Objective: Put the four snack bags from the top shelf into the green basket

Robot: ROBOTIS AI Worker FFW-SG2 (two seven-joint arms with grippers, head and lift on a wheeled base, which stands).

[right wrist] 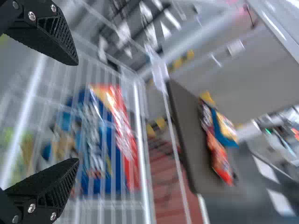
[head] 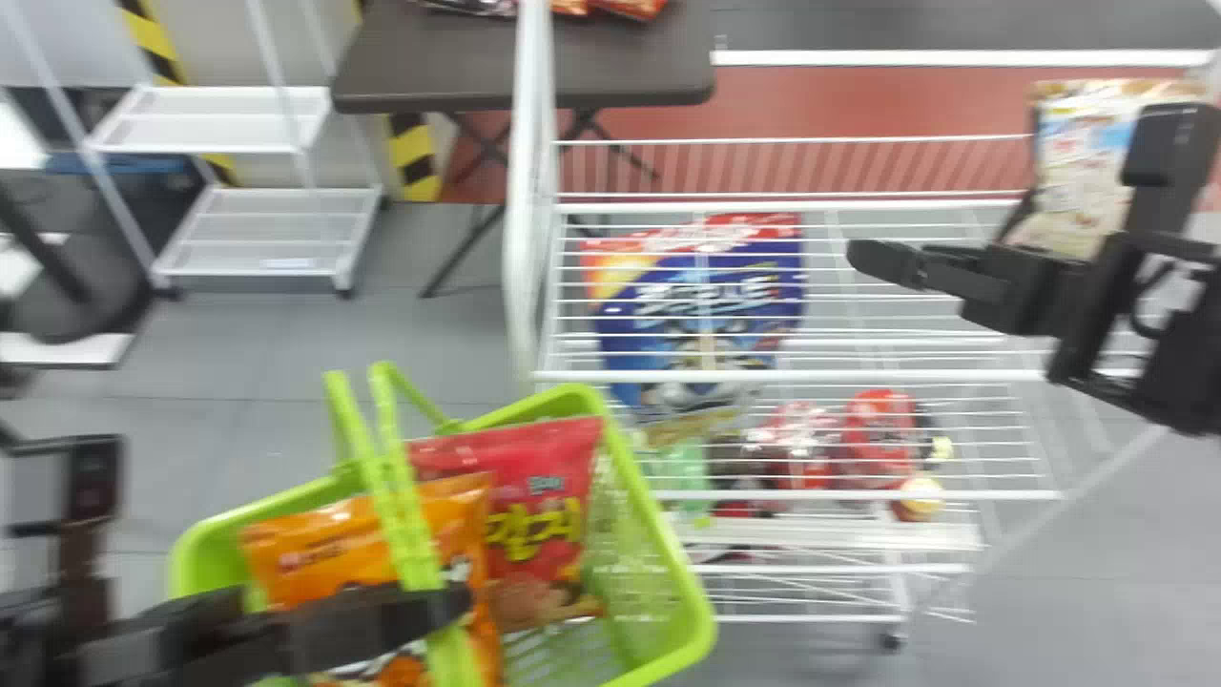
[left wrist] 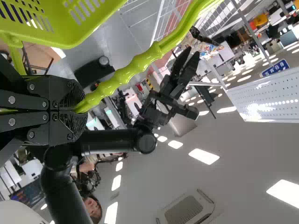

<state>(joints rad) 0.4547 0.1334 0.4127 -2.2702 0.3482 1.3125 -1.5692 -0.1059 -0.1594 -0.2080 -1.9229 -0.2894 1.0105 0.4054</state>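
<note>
In the head view, a glossy, crinkled red bag (head: 548, 496) and orange bag (head: 353, 539) lay in the latticed green basket (head: 704, 634), below the left gripper (head: 448, 611). A pale bag (head: 1078, 172) showed behind the right gripper's arm, by the wire top shelf (head: 897, 375).

In the left wrist view, the left gripper (left wrist: 78, 110) clamped the knobbly handle (left wrist: 124, 79).

In the right wrist view, the right gripper (right wrist: 77, 112) gaped wide, its pads (right wrist: 63, 179) ridged.

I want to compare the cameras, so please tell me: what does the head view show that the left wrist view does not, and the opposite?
Head view: the blue bag and red packs, seen through the rack's wires.
Left wrist view: ceiling lights and a ceiling vent.
Both: the basket, its handle and the left gripper.
</note>
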